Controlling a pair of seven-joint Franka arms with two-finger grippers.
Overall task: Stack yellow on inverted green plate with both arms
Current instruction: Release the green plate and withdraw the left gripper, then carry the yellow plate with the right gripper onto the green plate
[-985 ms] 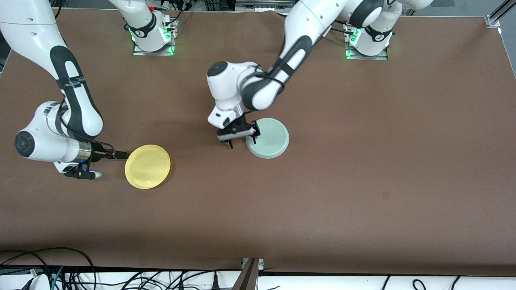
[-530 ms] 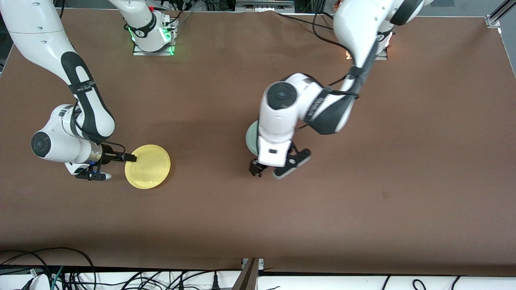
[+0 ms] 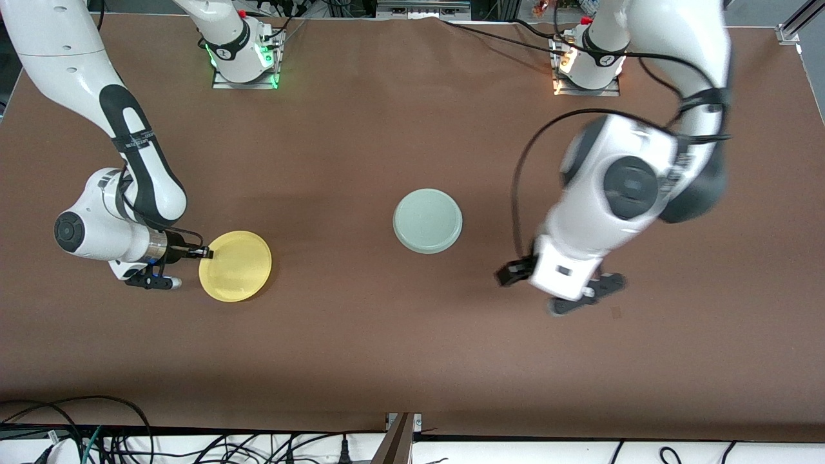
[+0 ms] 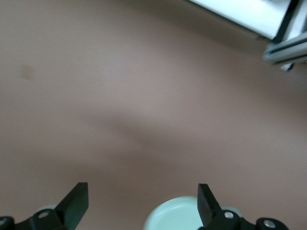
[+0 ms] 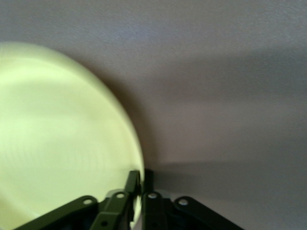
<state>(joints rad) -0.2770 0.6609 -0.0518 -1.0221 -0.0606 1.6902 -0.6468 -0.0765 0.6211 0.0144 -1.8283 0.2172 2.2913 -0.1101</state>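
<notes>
Green plate (image 3: 427, 220): centre of the frame, on the counter (image 3: 387, 335), apparently upside down to serve as the base.
Yellow plate (image 3: 235, 266): lower left of the frame, flat on the counter.
Right pincer (image 3: 205, 252): clamped on the yellow plate's rim, ready to lift.
Left pincer (image 3: 559, 291): spread wide, empty, lower right over bare counter, clear of the stacking spot.

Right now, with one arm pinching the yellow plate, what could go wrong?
1. The right gripper holds the yellow plate only by its rim, so it might tilt or slip when lifted.
2. The green plate lies loose, so a rough landing could push it.
3. The open left gripper hangs nearby.
</notes>
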